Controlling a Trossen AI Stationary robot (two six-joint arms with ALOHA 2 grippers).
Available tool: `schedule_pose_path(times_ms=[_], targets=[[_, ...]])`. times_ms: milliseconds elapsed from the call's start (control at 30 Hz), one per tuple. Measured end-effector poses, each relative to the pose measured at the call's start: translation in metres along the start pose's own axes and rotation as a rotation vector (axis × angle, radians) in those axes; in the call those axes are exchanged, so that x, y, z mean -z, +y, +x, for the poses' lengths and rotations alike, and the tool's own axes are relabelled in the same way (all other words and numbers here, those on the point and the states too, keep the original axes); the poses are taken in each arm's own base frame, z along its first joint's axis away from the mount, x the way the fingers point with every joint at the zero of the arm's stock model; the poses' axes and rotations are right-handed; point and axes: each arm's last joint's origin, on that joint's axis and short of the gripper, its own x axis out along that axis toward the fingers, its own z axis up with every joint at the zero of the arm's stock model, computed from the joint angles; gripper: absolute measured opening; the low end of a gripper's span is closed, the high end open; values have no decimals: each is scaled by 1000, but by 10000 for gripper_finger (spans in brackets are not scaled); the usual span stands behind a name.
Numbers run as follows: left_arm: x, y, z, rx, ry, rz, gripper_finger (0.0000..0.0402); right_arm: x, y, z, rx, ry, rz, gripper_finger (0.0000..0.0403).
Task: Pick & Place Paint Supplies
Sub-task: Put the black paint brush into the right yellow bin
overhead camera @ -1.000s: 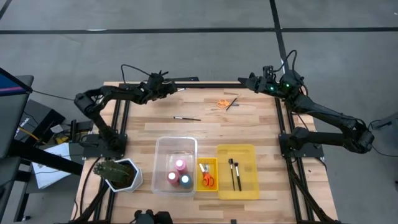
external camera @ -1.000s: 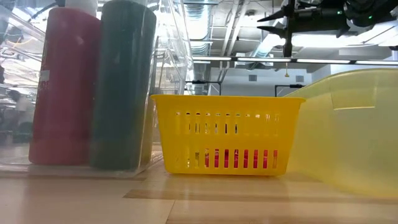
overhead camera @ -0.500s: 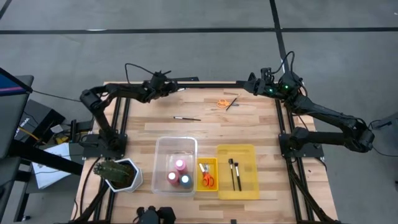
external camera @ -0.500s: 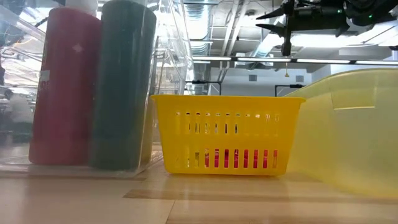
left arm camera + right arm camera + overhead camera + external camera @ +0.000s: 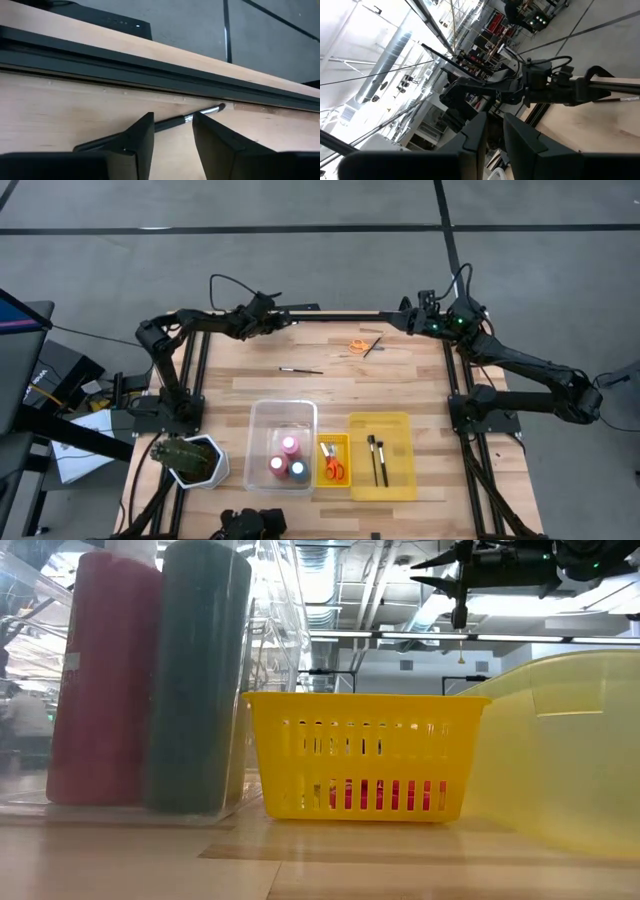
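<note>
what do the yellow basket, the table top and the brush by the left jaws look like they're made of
Yellow basket: likely moulded plastic, glossy, with slotted walls.
Table top: wood, pale planks with visible grain and seams.
Brush: dark smooth handle, possibly painted wood or plastic, with a shiny metal-looking ferrule.

We find no text, label, brand or number that we can read here. Any markings that show are too small.

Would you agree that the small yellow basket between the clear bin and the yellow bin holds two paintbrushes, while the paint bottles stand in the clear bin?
Not quite. The high view shows the small yellow basket holding orange-handled scissors; the two paintbrushes lie in the larger yellow bin. The rest holds: the paint bottles stand in the clear bin.
</note>
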Motion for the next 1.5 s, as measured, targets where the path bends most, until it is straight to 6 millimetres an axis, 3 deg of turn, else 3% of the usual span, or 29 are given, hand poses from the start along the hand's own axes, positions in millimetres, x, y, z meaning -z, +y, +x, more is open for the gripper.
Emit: schedule_pose_path(times_ms=[433,733,1267,1500], targets=[[-2,9,0,-102,57,3,85,0,0,0,1,-1,-21,62],[6,11,-4,-108,187,214,45,0,0,0,1,-1,-31,62],[40,-4,-34,-56,428,667,73,7,4,3,-23,33,-43,62],[38,-9,-51,-53,416,661,86,8,5,4,-26,38,-42,62]])
